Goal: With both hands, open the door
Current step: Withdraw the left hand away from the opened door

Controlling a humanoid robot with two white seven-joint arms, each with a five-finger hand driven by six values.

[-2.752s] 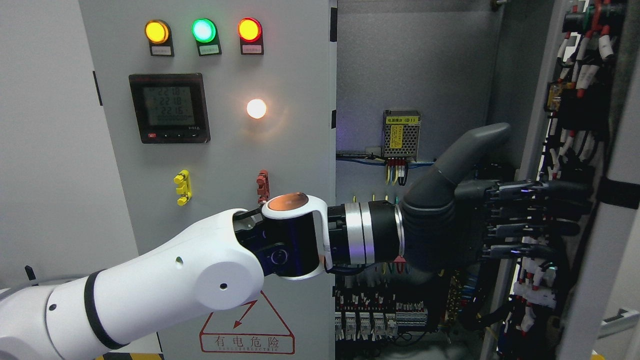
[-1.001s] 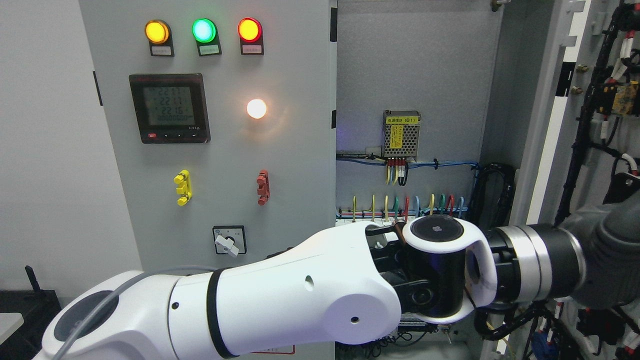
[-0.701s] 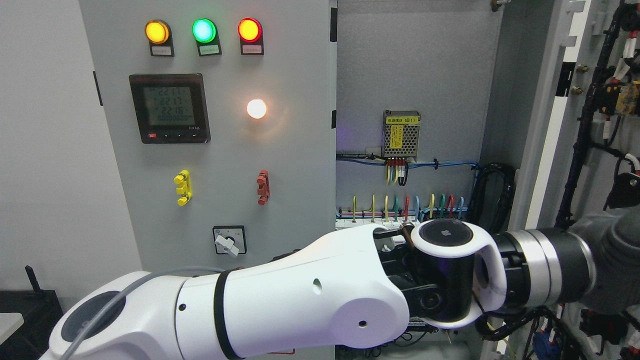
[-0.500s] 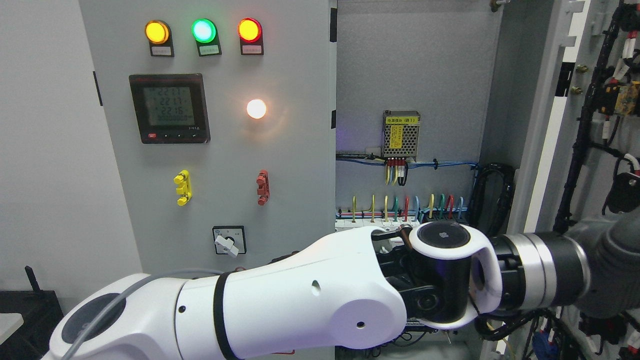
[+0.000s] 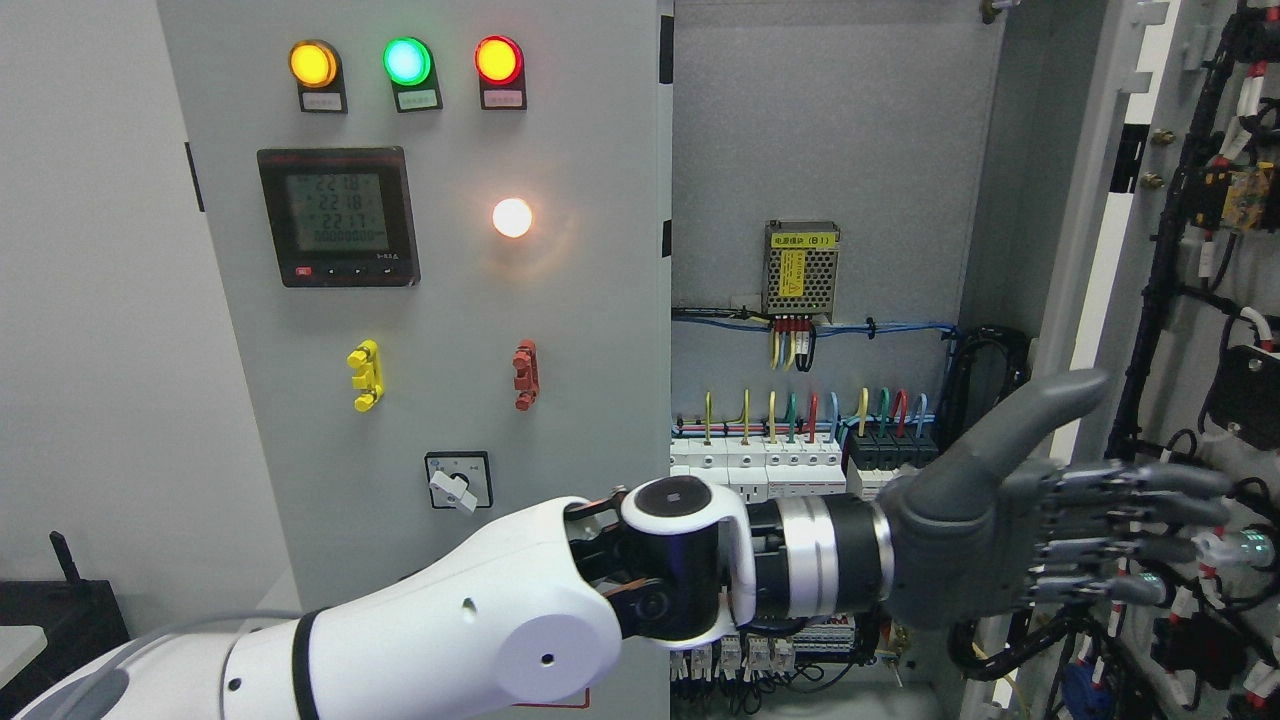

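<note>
- Fingers of the grey left hand stretch straight out toward the frame's right, thumb raised, holding nothing, at lower right of the head view.
- Its white forearm enters from the lower left.
- Swung wide, the grey cabinet door lined with black wiring fills the right edge, just behind the fingertips; contact cannot be told.
- At centre right the open cabinet interior shows coloured wires.
- At upper left the grey closed panel carries three lit lamps and a meter.
</note>
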